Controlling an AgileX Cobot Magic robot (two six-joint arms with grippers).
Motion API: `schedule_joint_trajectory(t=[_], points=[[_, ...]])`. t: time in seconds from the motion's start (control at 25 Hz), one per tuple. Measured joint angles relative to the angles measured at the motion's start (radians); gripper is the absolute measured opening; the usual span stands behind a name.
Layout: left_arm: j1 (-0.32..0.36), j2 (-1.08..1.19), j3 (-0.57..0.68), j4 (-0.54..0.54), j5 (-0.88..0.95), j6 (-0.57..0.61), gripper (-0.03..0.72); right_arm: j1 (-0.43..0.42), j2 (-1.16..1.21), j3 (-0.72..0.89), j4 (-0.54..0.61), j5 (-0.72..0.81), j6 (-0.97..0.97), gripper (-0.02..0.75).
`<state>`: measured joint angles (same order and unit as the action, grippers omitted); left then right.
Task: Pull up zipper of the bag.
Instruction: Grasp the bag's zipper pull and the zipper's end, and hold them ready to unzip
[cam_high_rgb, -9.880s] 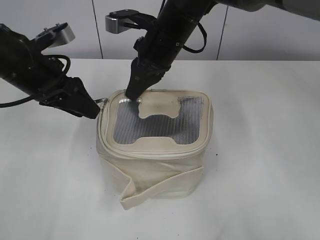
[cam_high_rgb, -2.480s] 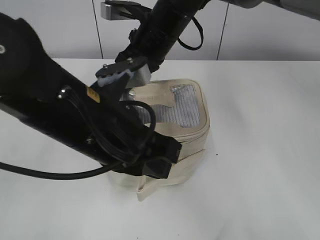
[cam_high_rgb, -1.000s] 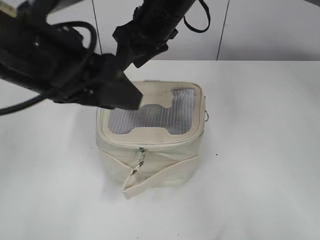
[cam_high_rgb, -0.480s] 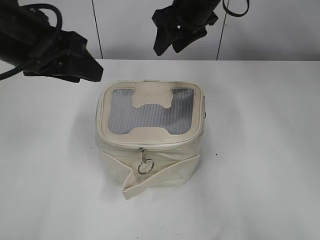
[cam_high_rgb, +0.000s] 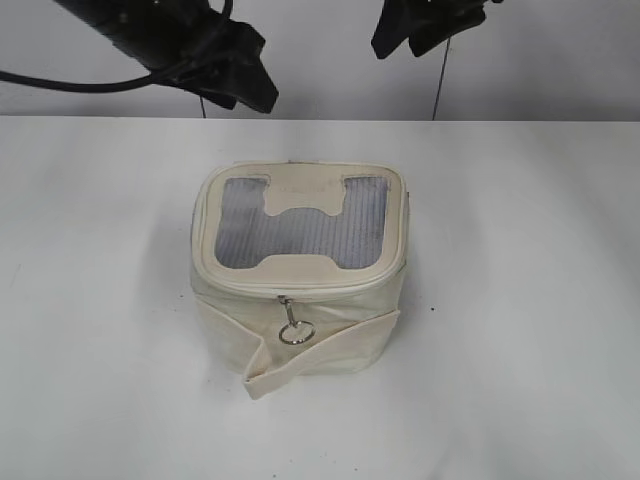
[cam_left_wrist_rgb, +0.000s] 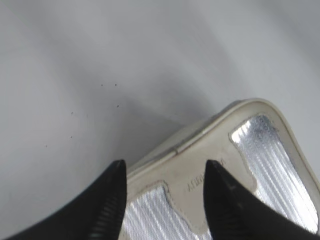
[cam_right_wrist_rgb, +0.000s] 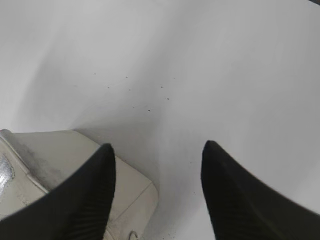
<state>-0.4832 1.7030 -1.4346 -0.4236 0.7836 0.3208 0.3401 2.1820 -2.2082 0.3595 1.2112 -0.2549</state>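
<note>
Faint embossed lettering crosses the cream H-shaped patch (cam_left_wrist_rgb: 200, 185) in the left wrist view, but it is too soft and oblique to read; no other writing is visible. The bag (cam_high_rgb: 300, 290), a small boxy cream soft case, stands upright on the white table (cam_high_rgb: 520, 300) near the middle of the exterior view, its top panel of grey mesh (cam_high_rgb: 245, 235) framed by a cream border. The zipper (cam_high_rgb: 300, 290) runs as a cream track round the lid edge; on the front face a silver slider (cam_high_rgb: 286, 301) sits at the track just below the lid, and its round ring pull (cam_high_rgb: 296, 333) hangs down over the flat cream strap (cam_high_rgb: 330, 350) that wraps the body and ends in a folded corner at lower left. The left gripper (cam_left_wrist_rgb: 162, 172) hangs above the rear edge of the lid, its two black fingers (cam_left_wrist_rgb: 107, 210) spread apart with nothing between them and only their tips in frame. The right gripper (cam_right_wrist_rgb: 157, 152) hangs likewise parted and empty above the table just beside one corner of the bag, where a small metal piece is cropped by the bottom edge and cannot be identified. In the exterior view both arms are cut off by the top edge, the left arm (cam_high_rgb: 190, 45) at upper left and the right arm (cam_high_rgb: 425, 22) at upper right, well apart from the bag. The rear and side runs of the zip track are hidden from that view.
</note>
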Motion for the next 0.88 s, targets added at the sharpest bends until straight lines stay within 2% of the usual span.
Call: schedule_joint_trajectory(t=[0.24, 0.4, 0.6, 0.88], points=[[0.000, 0.162, -0.229, -0.016, 0.110, 0.097, 0.392, -0.035, -0.075, 0.129, -0.014, 0.000, 0.000, 0.429], [0.000, 0.258, -0.347, -0.098, 0.218, 0.219, 0.392, -0.047, -0.135, 0.249, -0.039, 0.000, -0.015, 0.429], [0.000, 0.351, -0.441, -0.184, 0.326, 0.309, 0.392, -0.049, -0.213, 0.405, -0.069, 0.000, -0.023, 0.429], [0.000, 0.430, -0.502, -0.269, 0.369, 0.392, 0.415, -0.049, -0.325, 0.614, -0.114, 0.000, -0.023, 0.418]])
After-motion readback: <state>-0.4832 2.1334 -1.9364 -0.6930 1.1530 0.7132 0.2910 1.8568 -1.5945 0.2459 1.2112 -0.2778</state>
